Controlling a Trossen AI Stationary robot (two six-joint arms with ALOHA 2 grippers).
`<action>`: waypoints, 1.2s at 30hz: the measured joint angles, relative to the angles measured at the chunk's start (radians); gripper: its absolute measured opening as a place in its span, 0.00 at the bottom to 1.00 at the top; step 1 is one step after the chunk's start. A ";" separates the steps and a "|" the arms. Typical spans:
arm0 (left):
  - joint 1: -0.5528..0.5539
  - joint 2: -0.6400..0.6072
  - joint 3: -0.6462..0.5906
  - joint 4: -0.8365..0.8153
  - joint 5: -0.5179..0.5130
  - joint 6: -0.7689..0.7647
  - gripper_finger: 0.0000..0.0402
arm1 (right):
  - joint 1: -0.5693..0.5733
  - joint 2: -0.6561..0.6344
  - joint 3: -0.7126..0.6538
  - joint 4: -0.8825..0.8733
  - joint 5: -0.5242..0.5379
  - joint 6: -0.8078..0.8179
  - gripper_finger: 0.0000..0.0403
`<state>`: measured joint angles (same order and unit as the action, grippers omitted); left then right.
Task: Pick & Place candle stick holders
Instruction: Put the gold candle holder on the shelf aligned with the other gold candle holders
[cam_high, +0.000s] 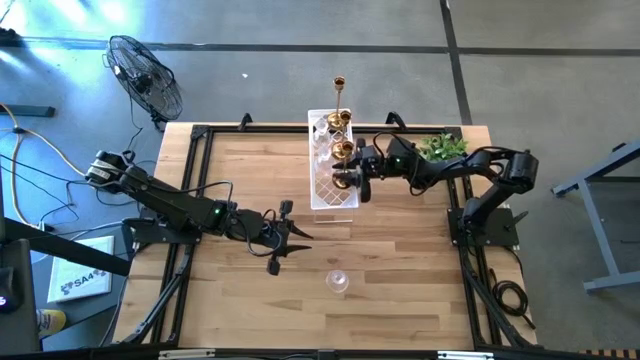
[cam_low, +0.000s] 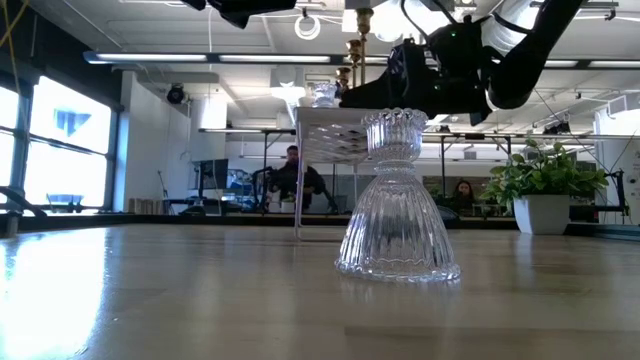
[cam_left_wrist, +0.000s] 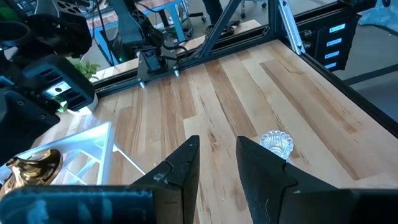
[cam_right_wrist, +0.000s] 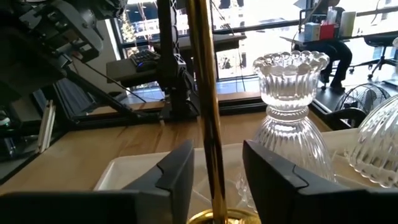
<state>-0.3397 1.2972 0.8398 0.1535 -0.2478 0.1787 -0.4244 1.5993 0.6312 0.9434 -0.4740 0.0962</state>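
A white lattice tray (cam_high: 322, 195) stands at the table's far middle. In it are three tall gold candle holders (cam_high: 340, 90) with slim stems, and clear glass holders (cam_right_wrist: 289, 118) (cam_right_wrist: 379, 143). My right gripper (cam_right_wrist: 217, 168) is open over the tray (cam_high: 347, 182), one finger on either side of a tall stem, with a gap on each side. One clear glass holder (cam_high: 337, 282) (cam_low: 398, 200) stands upright on its wide base near the table's front. My left gripper (cam_high: 285, 240) (cam_left_wrist: 217, 168) is open and empty, to the left of that glass holder.
A small green plant in a white pot (cam_high: 443, 147) (cam_low: 545, 195) stands at the far right, beside my right arm. A black frame (cam_high: 200, 135) runs round the table's edges. People sit in the room beyond the table (cam_low: 292, 175).
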 joint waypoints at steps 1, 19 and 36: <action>0.000 0.000 0.000 0.000 0.000 0.000 0.25 | 0.002 0.000 0.000 0.000 -0.004 0.000 0.34; 0.000 0.000 0.000 -0.038 0.010 -0.021 0.25 | 0.046 0.000 0.000 0.011 0.093 -0.104 0.44; 0.000 0.000 0.000 -0.053 0.004 -0.027 0.25 | 0.046 -0.037 0.001 0.009 0.100 -0.101 0.44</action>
<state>-0.3397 1.2972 0.8398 0.1006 -0.2435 0.1516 -0.3786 1.5627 0.6319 0.9524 -0.3738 -0.0049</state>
